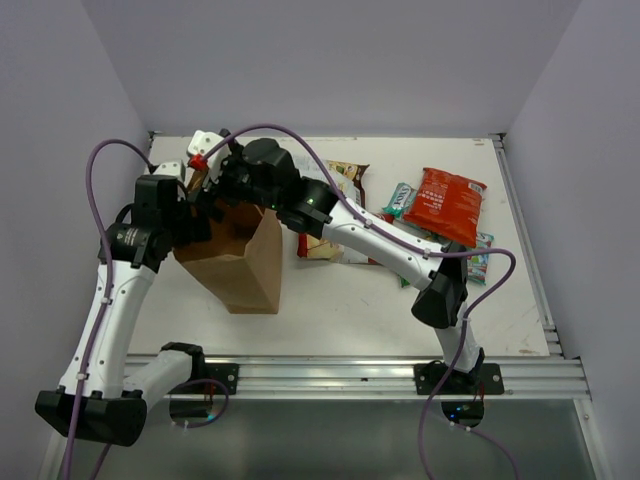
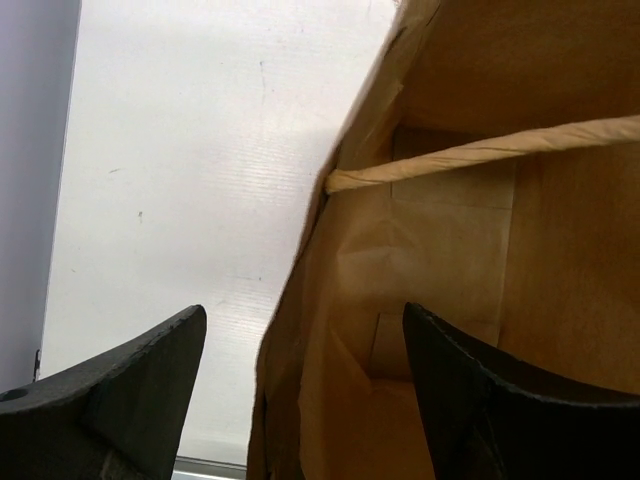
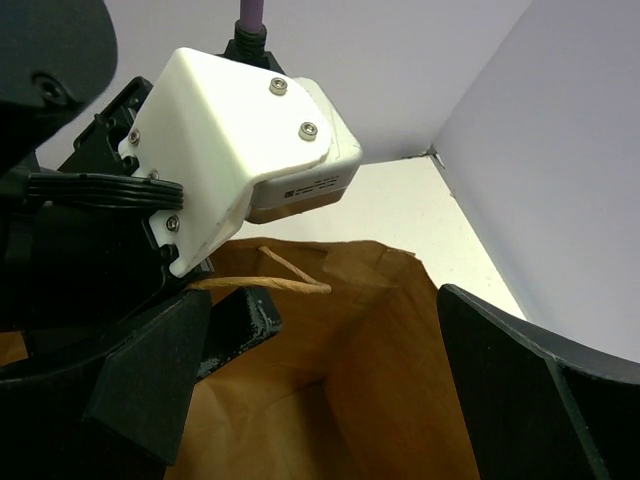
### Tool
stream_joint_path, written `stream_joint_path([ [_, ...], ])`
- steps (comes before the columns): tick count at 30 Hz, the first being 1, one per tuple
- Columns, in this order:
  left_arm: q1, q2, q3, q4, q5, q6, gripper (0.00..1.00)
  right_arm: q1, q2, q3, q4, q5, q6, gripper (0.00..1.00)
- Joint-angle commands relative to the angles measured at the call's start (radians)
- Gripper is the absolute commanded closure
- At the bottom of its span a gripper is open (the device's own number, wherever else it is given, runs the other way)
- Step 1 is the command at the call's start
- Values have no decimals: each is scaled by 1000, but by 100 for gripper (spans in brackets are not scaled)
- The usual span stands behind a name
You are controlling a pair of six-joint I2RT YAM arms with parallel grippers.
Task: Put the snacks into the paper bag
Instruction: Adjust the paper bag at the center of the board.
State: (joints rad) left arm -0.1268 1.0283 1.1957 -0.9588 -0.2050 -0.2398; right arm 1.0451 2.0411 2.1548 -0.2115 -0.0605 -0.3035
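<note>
The brown paper bag (image 1: 240,268) stands at the left of the table, mouth up. My left gripper (image 2: 304,310) is open and straddles the bag's side wall (image 2: 300,400), one finger outside over the table and the other inside. My right gripper (image 3: 325,300) hangs open over the bag's mouth (image 3: 330,400), holding nothing. A twisted handle (image 2: 480,155) crosses the opening. Only brown paper shows inside. The snacks lie to the right: a white-brown packet (image 1: 347,178), a red-white packet (image 1: 322,247), a small teal packet (image 1: 399,200), a red-orange bag (image 1: 449,201) and a green packet (image 1: 481,256).
The right arm (image 1: 380,235) stretches across the table over the red-white packet. Both wrists crowd together above the bag (image 1: 215,175). The left wrist's white camera housing (image 3: 240,150) sits close to the right gripper. Purple cables (image 1: 300,140) loop overhead. A metal rail (image 1: 350,372) runs along the near edge.
</note>
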Motion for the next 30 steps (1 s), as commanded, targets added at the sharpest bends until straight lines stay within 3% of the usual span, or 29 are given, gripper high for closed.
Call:
stream_joint_path([
  [1, -23, -59, -10, -32, 115, 50, 16, -23, 4, 59, 87, 139, 12, 1],
  [14, -22, -134, -45, -8, 170, 51, 14, -23, -28, 106, 72, 165, 179, 1],
  [22, -22, -172, -64, 15, 185, 48, 14, -22, -45, 90, 66, 280, 247, 1],
  [30, -22, -188, -64, 45, 222, 53, 14, -25, -79, 74, 57, 235, 259, 1],
])
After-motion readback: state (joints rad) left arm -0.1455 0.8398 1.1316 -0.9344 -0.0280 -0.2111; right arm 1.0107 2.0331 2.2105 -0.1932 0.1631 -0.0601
